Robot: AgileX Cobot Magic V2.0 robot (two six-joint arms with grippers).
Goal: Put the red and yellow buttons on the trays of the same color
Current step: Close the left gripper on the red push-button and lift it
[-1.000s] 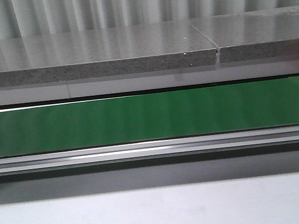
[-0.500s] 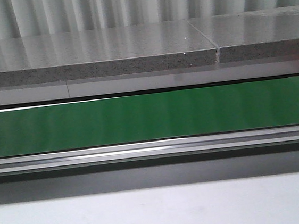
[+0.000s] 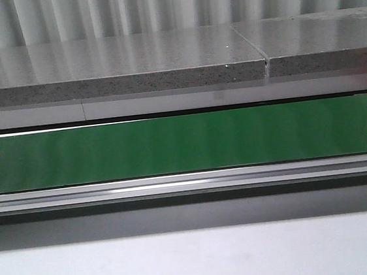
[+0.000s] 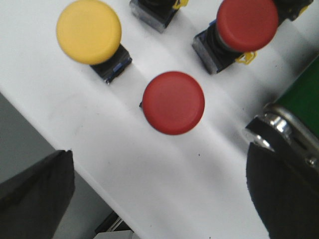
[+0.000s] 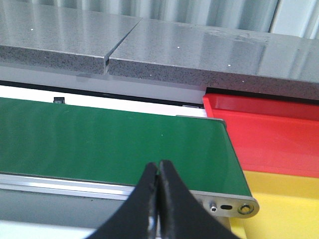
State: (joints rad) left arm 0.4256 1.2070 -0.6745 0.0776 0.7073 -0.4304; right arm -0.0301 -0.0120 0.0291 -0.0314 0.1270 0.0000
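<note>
Front view: speckled grey stone slab [image 3: 117,69] across the 12 o'clock half, with a seam toward 1 o'clock. Green conveyor belt [image 3: 184,144] across the middle, edge to edge, bare. Aluminium rail [image 3: 188,184] just beneath the belt, then pale tabletop [image 3: 196,261] at 6 o'clock. No arm in this view.

Right wrist view: belt [image 5: 109,144] ending at a metal roller end [image 5: 244,208] toward 4 o'clock. Red tray [image 5: 269,134] at 3 o'clock beside the belt's end, under the slab's edge; yellow tray [image 5: 284,199] touching it on the near side, at 4 to 5 o'clock. Right gripper [image 5: 158,199] at 6 o'clock, black fingers pressed together, holding nothing.

Left wrist view: white surface [image 4: 164,189] with buttons standing upright and apart. Red button [image 4: 173,102] at centre, cap facing the camera. Yellow button [image 4: 88,31] at 10 o'clock, blue-black base showing. Second red button [image 4: 247,23] at 1 o'clock on a black block with yellow clips. Part of another base [image 4: 154,12] at 12 o'clock, cap out of view. Left gripper [image 4: 164,199] with dark fingers [image 4: 37,194] spread wide at 7 and 4 o'clock, nothing between them.
</note>
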